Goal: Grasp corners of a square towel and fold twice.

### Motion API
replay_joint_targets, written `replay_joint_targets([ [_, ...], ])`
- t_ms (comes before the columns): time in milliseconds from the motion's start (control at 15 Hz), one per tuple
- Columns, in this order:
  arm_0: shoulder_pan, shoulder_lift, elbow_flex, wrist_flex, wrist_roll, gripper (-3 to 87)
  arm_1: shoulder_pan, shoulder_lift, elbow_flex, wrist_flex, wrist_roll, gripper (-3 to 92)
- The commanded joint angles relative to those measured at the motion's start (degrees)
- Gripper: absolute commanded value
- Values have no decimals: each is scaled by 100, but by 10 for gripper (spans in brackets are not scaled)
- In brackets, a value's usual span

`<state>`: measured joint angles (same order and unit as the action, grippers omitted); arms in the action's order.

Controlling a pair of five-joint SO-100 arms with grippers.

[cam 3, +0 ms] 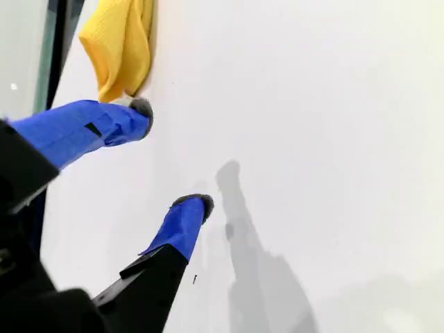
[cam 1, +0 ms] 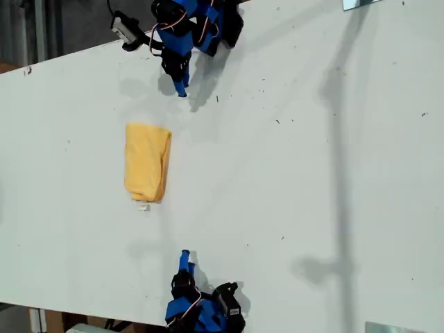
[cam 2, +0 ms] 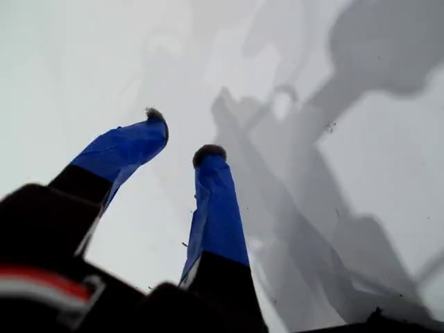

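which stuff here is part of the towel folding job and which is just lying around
Part of the job:
- the towel, already folded into a narrow strip
- its white tag
- my first hand, open, empty
- my second hand, open, empty

Just there:
- the white table
- a metal plate at the exterior view's top edge
- another metal plate at its bottom edge

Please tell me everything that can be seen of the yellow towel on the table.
The towel is soft yellow-orange cloth with a fine weave, folded into a narrow upright rectangle with rounded corners. A small white tag sticks out at its lower edge in the exterior view. It lies flat on the white table, left of centre in that view, between the two arms. Neither gripper touches it.
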<state>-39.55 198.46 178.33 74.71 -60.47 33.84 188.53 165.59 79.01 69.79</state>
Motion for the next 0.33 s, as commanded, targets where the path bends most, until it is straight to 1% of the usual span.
replay_joint_targets([
  [0,79,35,18,9,70,187,35,-26,-44,9,35,130],
  [267,79,35,18,9,70,173,79,-26,-44,62,35,119],
])
